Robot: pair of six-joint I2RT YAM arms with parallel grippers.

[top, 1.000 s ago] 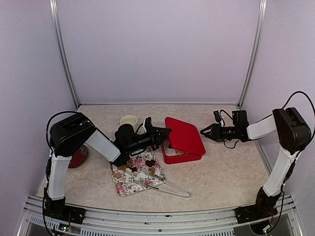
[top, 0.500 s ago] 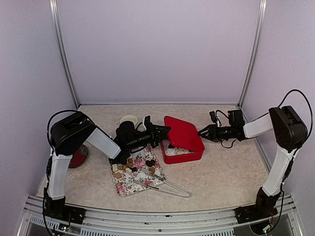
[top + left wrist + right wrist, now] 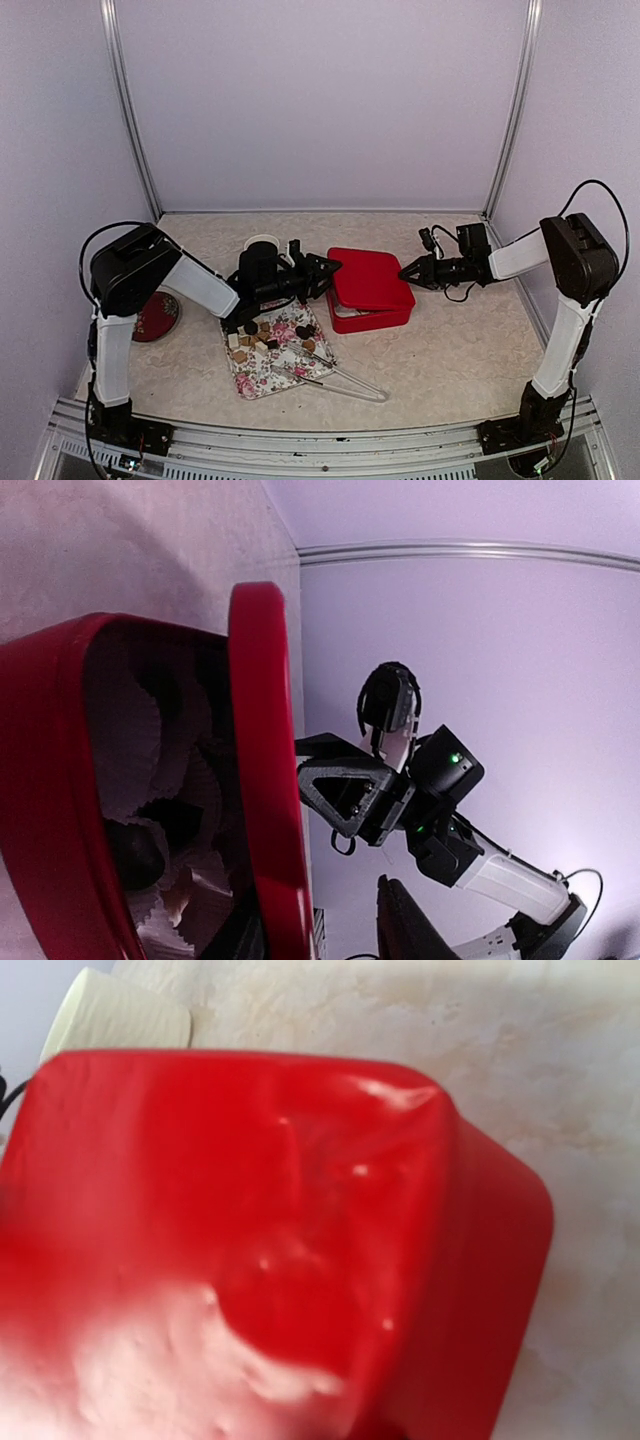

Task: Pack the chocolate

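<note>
Top external: left pincer (image 3: 328,272) and right pincer (image 3: 404,272) flank opposite edges of the red lid (image 3: 368,278); whether pinching, cannot tell.

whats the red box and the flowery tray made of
Red box: likely metal or hard plastic, glossy; soft highlights on its lid. Flowery tray: printed floral pattern, matte; could be melamine, ceramic or fabric, too small to tell.

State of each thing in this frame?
red lid: askew on the box, not seated
red box: partly uncovered, liners showing
chocolate: loose on the floral tray
left end effector: open beside the lid's edge
right end effector: at the lid's opposite edge, jaws unclear
cup: upright
</note>
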